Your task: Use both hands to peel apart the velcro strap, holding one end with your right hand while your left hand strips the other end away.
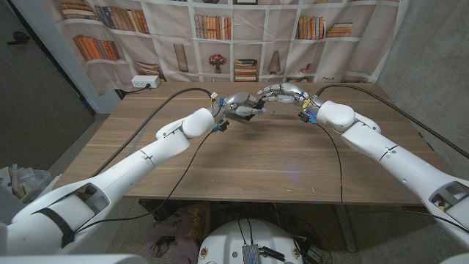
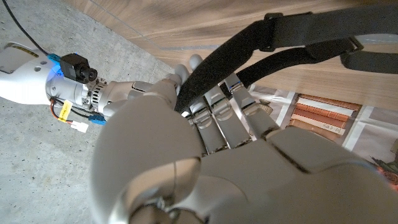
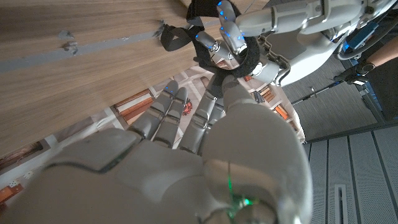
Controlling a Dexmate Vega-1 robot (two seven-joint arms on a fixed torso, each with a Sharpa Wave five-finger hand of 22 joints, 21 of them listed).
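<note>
Both hands meet above the far middle of the wooden table [image 1: 264,158]. The black velcro strap [image 2: 261,59] runs over my left hand's fingers [image 2: 214,109], which curl on it; its buckled part [image 2: 348,46] hangs free beyond. In the head view my left hand [image 1: 239,107] and right hand [image 1: 283,93] touch fingertip to fingertip, with a bit of the strap [image 1: 259,112] dark between them. In the right wrist view my right hand [image 3: 205,124] reaches up toward the strap [image 3: 247,62] where it loops by the left hand's fingers [image 3: 224,34]. My right hand's wrist [image 2: 81,93] shows beside the strap.
A bookshelf-print curtain [image 1: 242,37] hangs behind the table, and a white power strip [image 1: 145,83] lies at the far left corner. Black cables [image 1: 333,158] trail from both arms across the tabletop. Bare wood stretches from the hands to the near edge.
</note>
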